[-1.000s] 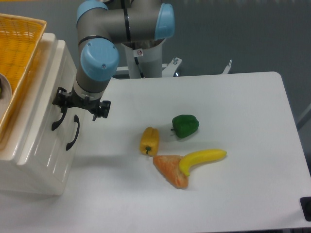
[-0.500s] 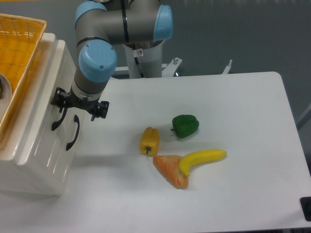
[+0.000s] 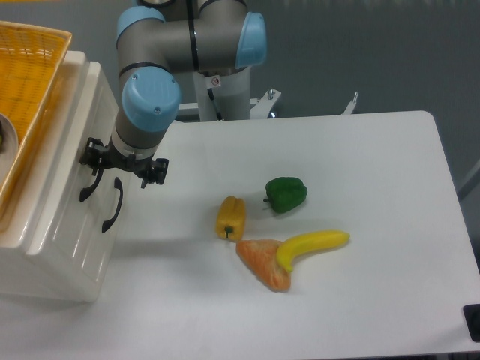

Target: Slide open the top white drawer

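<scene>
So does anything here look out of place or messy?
Only mildly: the banana lies across the orange wedge-shaped piece instead of on the table. The yellow pepper and green pepper lie apart, nothing spilled or broken.

Gripper (image 3: 120, 163) fingers visible on either side of the wrist; jaws wide open. Top white drawer (image 3: 75, 142) handle partly covered by gripper. Orange basket (image 3: 26, 82) cut off at left edge. Dark object (image 3: 473, 321) clipped at near right corner, unidentifiable.

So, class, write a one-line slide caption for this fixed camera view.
Tool at the top white drawer handle, drawer still closed; toy vegetables lie on the table.
</scene>
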Motion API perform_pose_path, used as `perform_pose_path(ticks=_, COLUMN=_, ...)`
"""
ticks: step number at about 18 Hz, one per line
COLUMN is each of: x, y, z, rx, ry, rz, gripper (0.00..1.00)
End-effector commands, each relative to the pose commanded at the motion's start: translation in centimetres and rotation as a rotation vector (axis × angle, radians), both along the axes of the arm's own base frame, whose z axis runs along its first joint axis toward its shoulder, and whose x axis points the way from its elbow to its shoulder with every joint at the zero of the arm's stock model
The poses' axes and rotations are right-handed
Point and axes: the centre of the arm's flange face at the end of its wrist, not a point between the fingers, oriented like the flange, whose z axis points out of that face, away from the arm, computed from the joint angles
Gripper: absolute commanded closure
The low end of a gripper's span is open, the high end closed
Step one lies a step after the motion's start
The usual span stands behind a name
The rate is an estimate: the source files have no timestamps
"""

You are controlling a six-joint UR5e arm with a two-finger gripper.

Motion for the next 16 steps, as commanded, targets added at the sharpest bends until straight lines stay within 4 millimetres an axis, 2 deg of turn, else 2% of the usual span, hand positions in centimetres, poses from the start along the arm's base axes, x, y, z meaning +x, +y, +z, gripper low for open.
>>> perform_pose_path(ticks=2, x=0.5, y=0.14, z=-0.01, rx=-0.001, ry=0.001, rz=-0.009, gripper=0.0)
perform_pose_path(ticks=16, x=0.26, y=0.37, z=-0.69, rx=-0.018, ry=0.012, rz=-0.013, gripper=0.0)
